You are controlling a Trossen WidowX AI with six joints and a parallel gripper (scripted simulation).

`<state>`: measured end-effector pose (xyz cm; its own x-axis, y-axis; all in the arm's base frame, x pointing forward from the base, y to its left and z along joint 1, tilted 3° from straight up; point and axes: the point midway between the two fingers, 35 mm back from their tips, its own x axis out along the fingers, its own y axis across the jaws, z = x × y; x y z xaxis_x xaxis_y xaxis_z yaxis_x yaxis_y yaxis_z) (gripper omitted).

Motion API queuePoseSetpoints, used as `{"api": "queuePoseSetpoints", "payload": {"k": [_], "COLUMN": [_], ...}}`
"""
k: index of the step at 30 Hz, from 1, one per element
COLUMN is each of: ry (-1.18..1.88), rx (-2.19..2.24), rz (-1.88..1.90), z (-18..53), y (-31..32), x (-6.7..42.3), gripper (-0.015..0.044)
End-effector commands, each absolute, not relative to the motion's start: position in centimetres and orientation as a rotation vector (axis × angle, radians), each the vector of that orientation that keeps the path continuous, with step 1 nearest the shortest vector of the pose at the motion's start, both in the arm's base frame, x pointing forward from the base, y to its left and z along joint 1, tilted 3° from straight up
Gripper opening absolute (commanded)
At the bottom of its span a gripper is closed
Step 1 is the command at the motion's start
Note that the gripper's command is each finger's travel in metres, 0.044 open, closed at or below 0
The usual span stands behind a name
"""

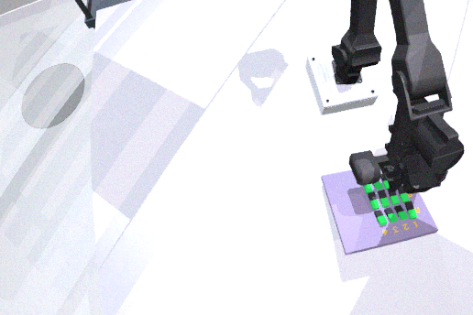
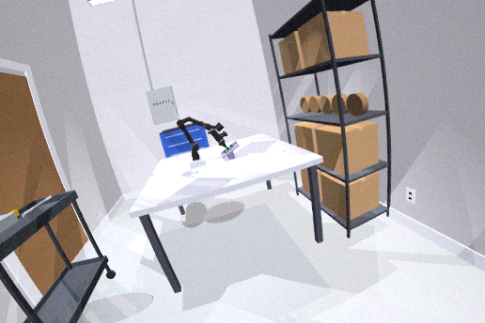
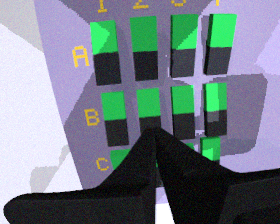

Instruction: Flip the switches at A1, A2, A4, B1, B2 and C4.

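Seen from the wrist: gripper [image 3: 152,137] with jaws pressed together on nothing, tip at B2 [image 3: 149,111] on the panel [image 3: 58,23], numbers visible in top view.

Arm [image 1: 414,47] reaching forward and down; end effector [image 3: 152,137] fully closed, empty, fingertips together, pointing downward.

Panel [image 1: 355,234] lies lower right on the table [image 1: 229,166], below the arm's base plate [image 1: 341,92]; closed gripper [image 3: 155,137] overlaps row C (wrist view).
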<state>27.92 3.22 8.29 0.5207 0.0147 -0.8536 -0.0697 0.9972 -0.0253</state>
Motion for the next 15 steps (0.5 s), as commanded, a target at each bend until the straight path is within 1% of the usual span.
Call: {"api": "queuePoseSetpoints", "payload": {"k": [1, 15], "ry": [1.025, 1.025], "rx": [-0.059, -0.059], "rz": [0.056, 0.056], "z": [8.18, 8.03], "y": [3.29, 3.29], "x": [27.91, 28.0], "gripper": [0.0, 0.0]}}
